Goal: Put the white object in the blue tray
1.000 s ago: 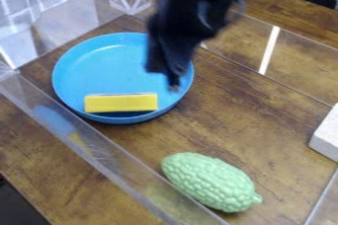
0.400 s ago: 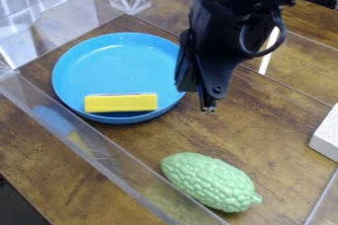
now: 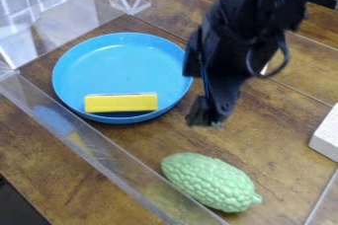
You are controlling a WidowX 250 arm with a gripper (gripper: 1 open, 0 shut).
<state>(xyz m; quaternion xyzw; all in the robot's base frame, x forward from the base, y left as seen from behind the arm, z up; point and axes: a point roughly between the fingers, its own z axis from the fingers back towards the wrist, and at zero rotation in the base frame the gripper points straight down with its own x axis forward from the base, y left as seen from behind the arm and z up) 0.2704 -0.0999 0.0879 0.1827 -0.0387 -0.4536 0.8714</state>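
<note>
— Black fingers were what we looked at first. Our gripper (image 3: 208, 118) pointed steeply down over bare wood, just right of the blue tray (image 3: 82, 65), and its tips were smeared in the picture. We could not see a clear gap there, though we took the jaws to be apart, and nothing sat between them.

— And the white object (image 3: 326, 133)?

— We found it at the right edge of the view, well apart from the gripper, to its right and a touch nearer the camera. Only a pale, flat-sided corner showed, so we could not tell which way its long axis ran.

— So our next move turned on that gap?

— We judged so: a sideways reach to the right, away from the tray, before any descent. With one arm there was no choice of hand.

— What else lay around us?

— A yellow bar (image 3: 121, 102), smooth and rectangular, lay inside the tray against its near rim. The tray was round, shallow, glossy plastic with a raised lip. A green gourd (image 3: 211, 180), bumpy all over, rested near the front, below the gripper and between it and the camera. Beneath everything was the wooden table (image 3: 284, 86), dark and grained, and clear plastic walls (image 3: 79, 135) fenced us in.
</note>
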